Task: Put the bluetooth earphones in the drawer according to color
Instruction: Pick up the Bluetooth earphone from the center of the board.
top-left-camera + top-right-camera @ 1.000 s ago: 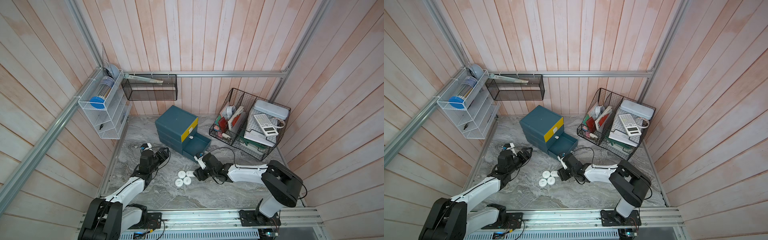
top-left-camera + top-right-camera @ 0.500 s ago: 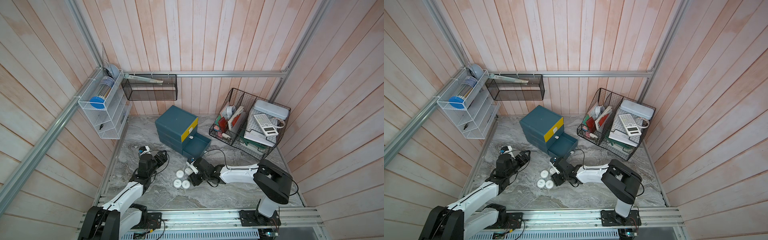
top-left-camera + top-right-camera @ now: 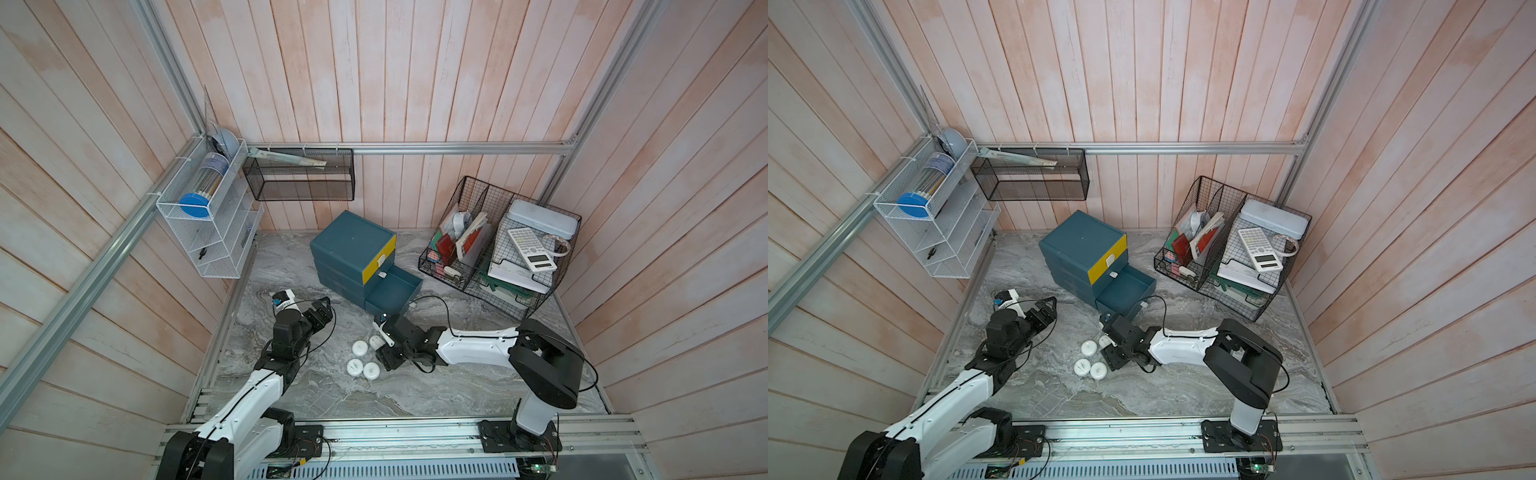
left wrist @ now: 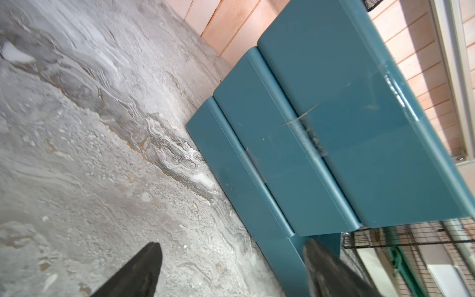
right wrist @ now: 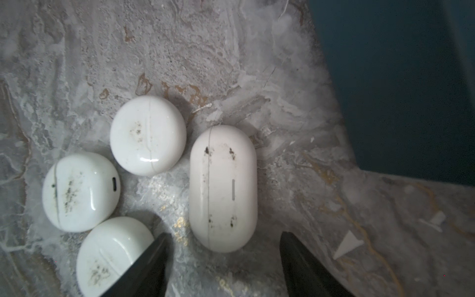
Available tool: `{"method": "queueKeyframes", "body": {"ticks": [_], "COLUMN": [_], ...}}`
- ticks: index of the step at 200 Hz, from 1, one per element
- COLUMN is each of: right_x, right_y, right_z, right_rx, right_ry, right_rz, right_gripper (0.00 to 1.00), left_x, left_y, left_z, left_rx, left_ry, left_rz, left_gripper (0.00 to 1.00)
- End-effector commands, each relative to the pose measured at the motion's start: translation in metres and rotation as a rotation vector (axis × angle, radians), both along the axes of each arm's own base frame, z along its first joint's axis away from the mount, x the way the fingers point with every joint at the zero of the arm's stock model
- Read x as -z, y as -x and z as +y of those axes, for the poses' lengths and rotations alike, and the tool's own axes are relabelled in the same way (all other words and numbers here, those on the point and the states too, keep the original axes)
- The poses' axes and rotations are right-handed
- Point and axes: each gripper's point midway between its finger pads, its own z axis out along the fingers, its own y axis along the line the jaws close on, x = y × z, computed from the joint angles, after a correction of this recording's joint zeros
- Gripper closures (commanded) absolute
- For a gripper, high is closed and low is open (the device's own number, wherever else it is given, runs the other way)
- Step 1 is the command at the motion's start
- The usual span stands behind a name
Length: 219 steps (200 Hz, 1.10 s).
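Several white bluetooth earphones lie grouped on the marble floor in both top views: (image 3: 359, 347), (image 3: 354, 367), (image 3: 371, 370). An oblong one (image 5: 223, 187) lies with its near end between the open fingertips of my right gripper (image 5: 225, 234), touching neither finger. Its left finger (image 5: 154, 267) overlaps a round case (image 5: 113, 254). The teal drawer cabinet (image 3: 353, 253) has a yellow top front, and its bottom drawer (image 3: 392, 291) is pulled out. My left gripper (image 3: 322, 313) stands open and empty beside the cabinet's side (image 4: 334, 128).
A black wire basket (image 3: 498, 249) with a calculator, papers and a box stands right of the cabinet. A white wire shelf (image 3: 208, 232) and a black mesh shelf (image 3: 299, 178) hang on the walls. The right arm's cable (image 3: 432, 299) loops by the open drawer.
My right gripper has slid left up to the white cases and opened slightly. The left gripper's jaws have spread wider. The cases have shifted slightly.
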Motion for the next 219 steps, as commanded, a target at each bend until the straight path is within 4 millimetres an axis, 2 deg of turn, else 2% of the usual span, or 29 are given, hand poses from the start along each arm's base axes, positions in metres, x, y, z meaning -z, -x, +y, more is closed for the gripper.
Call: {"method": "queueKeyframes", "body": {"ticks": [1,70,142,179,204,219], "right_x": [0.004,0.009,0.021,0.005,-0.010,-0.020], "right_y": [-0.009,-0.024,-0.024,-0.021,-0.019,-0.018], "right_z": [-0.001,0.007,0.006,0.010,0.012,0.012], "right_rx": [-0.001,0.004,0.011,0.000,0.000,0.001], "right_ry": [0.035,0.054,0.079,0.042,-0.006,-0.036], "right_rz": [-0.025,-0.052,-0.041,-0.059,-0.068,-0.074], "right_gripper": [0.27,0.28,0.42,0.59,0.66,0.67], "left_x": [0.003,-0.001,-0.001,-0.002,-0.004,-0.005], "left_y": [0.004,0.007,0.007,0.008,0.008,0.009], "left_z": [0.009,0.014,0.011,0.010,0.010,0.010], "left_rx": [-0.031,-0.048,-0.036,-0.030,-0.028,-0.026], "left_ry": [-0.037,-0.046,-0.041,-0.040,-0.038,-0.038], "left_rz": [0.000,-0.018,-0.017,-0.022,-0.032,-0.037], "left_gripper": [0.00,0.00,0.00,0.00,0.00,0.00]}}
